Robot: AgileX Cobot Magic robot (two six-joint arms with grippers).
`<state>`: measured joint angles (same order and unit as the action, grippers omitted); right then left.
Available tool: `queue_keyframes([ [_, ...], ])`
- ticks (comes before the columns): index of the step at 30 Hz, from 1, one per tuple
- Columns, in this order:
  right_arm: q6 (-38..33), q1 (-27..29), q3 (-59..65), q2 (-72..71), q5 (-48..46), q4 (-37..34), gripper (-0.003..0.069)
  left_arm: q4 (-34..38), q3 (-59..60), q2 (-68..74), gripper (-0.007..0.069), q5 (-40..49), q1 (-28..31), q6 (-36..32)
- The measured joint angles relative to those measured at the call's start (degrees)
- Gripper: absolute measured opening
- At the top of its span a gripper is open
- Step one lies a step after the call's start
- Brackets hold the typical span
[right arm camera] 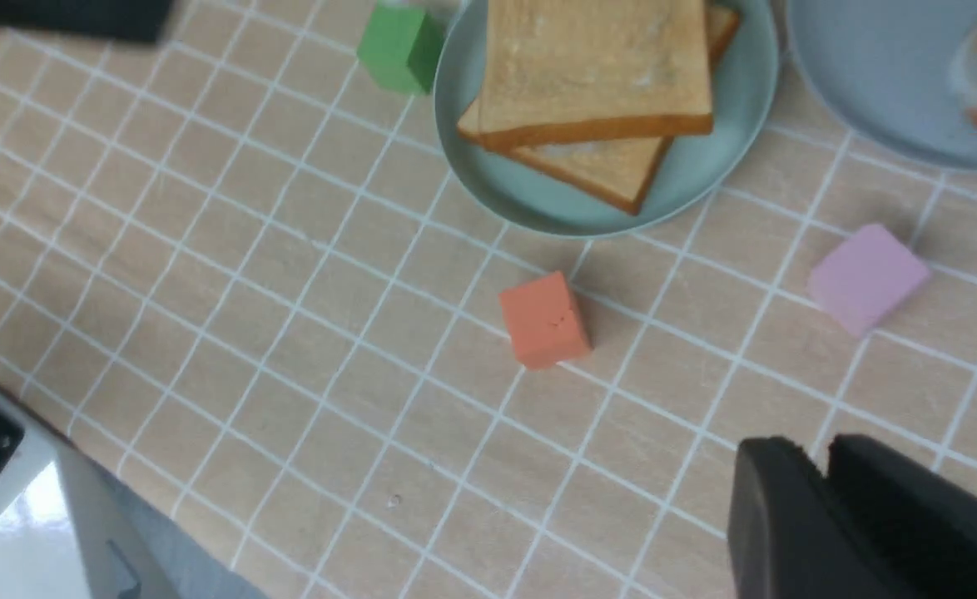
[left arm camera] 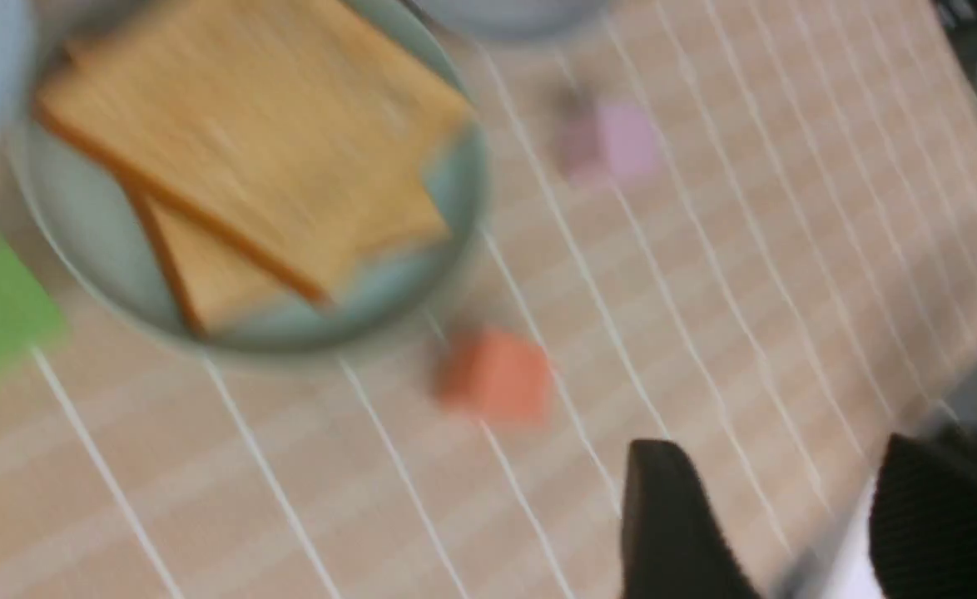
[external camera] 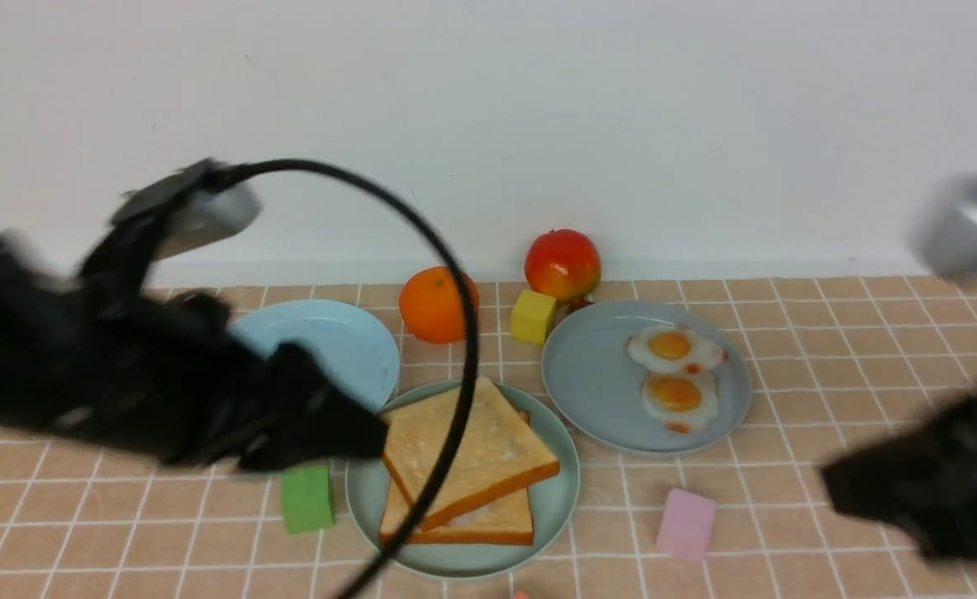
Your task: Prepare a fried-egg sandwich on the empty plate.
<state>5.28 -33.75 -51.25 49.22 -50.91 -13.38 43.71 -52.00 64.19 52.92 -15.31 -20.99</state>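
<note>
The sandwich (right arm camera: 588, 100) sits on the mint-green plate (external camera: 557, 499) at the near middle of the bench (external camera: 788, 516). It is two thick, square toasted slices with brown crusts, the top slice (external camera: 488, 441) skewed and tilted over the lower slice (external camera: 497, 524). Something may lie between them, though I cannot see an egg there. Two glossy fried eggs (external camera: 678, 395) lie flat on the grey-blue plate (external camera: 588, 383), to the right and farther back. The left tool (left arm camera: 784, 466) hangs just left of the bread, its fingers spread with nothing between them. The right tool (right arm camera: 813, 457), low at the right, is slightly open and empty. To my eye the stack is built, so the care now is to lift the left arm clear without its looping cable (external camera: 455, 283) knocking that light, stiff-looking top slice further askew.
</note>
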Motion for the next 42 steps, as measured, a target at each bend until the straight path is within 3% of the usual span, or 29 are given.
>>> queue_keyframes([
  [5,-1.6,0.0,11.9,-14.3,5.1,0.6,-0.0004,-2.2,5.1,-14.5,0.0182,5.5,0.0,6.9],
  [11,-1.9,0.0,19.9,-28.5,7.9,1.1,-0.0013,-4.7,12.8,-30.8,-0.0014,8.6,0.0,14.5],
  [21,-1.9,0.0,20.6,-37.3,7.5,5.1,-0.001,-4.9,18.3,-45.5,-0.0013,-6.2,0.0,15.3],
  [33,-1.9,0.0,20.6,-37.3,7.5,5.2,-0.0003,-5.8,18.3,-45.5,-0.0013,-9.4,0.0,15.1],
  [38,-1.9,0.0,20.6,-37.3,7.5,5.2,0.0,-16.9,20.4,-48.7,-0.0013,-18.4,0.0,14.1],
  [42,-1.9,0.0,20.6,-37.3,7.5,5.2,0.0001,-28.0,27.1,-54.3,-0.0013,-29.6,1.2,22.1],
])
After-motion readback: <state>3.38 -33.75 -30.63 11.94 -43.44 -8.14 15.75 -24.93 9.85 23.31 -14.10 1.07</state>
